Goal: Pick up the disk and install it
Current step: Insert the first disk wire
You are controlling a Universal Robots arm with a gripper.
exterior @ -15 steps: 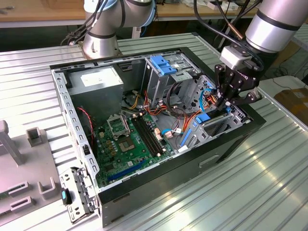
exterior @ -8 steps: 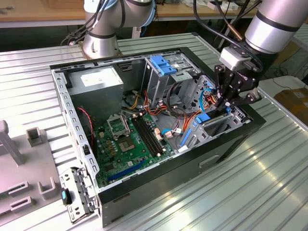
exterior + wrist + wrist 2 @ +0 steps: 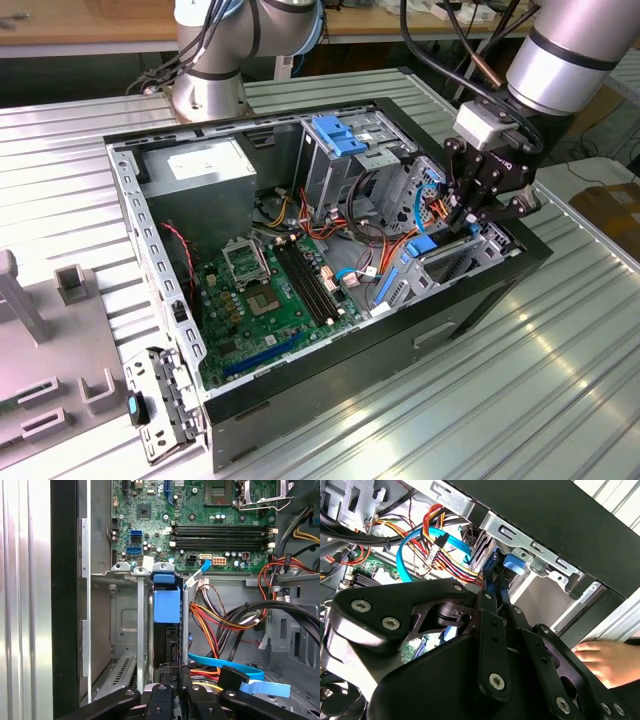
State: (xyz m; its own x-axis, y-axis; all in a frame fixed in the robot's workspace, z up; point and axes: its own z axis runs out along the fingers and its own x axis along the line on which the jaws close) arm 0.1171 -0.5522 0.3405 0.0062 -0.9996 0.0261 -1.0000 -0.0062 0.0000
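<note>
So the disk (image 3: 166,630) is standing on edge inside the drive cage (image 3: 142,605) at the front corner of the open computer case (image 3: 330,385), and the tool (image 3: 172,677) is sitting right on its near end. That's the relation that matters here: the disk runs straight away from the tool, long axis lined up with the slot between the thin metal cage walls, pointing toward the motherboard (image 3: 200,515). Its blue end tab (image 3: 166,605) is at the far end of the slot.

The tool is closed down narrow on the dark slab, fingers (image 3: 186,676) pinching the flat faces, though the contact itself is half hidden in both wrist views, so take "gripping" as my best read.

Stuff around it: the disk looks like matte black metal with glossy blue plastic rails, and the cage is bare stamped steel with slots. A mess of orange, red and yellow wires plus a flat blue cable (image 3: 230,667) lies just beside the tool. The case sits on a ribbed metal counter (image 3: 520,400). There's also a person's hand (image 3: 607,662) resting outside the case wall in the second wrist view.
</note>
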